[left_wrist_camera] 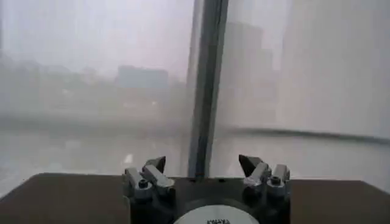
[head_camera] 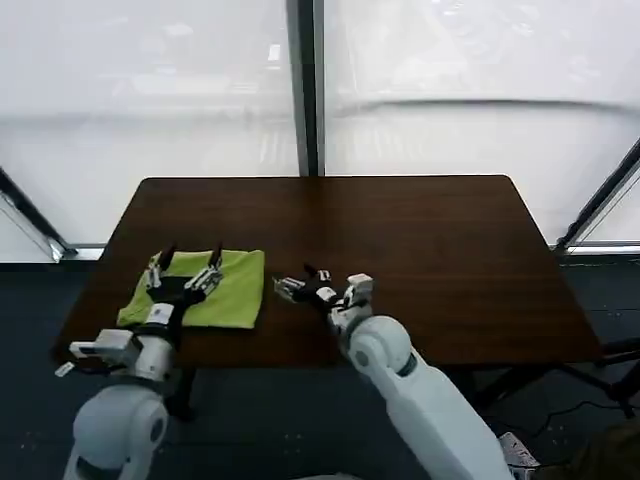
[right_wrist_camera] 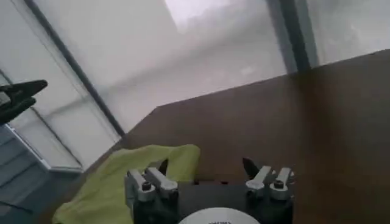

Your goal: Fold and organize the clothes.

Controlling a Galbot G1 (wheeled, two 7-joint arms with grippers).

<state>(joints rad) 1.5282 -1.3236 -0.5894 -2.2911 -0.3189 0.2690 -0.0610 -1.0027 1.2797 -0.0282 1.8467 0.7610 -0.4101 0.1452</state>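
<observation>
No brand or readable writing shows anywhere; the white disc at the base of each wrist view carries a dark mark too small to read. The T-shirt (head_camera: 205,291) lies folded into a neat rectangle on the brown table (head_camera: 420,260), toward its 8 o'clock corner. The left gripper (head_camera: 185,263) hangs just over the shirt's middle with its jaws spread wide and holding nothing; in the left wrist view (left_wrist_camera: 204,164) the two fingers stand well apart against the window (head_camera: 300,80). The right gripper (head_camera: 300,284) sits just beside the shirt at its 3 o'clock edge, apart from the cloth, jaws likewise wide and empty (right_wrist_camera: 204,165).
</observation>
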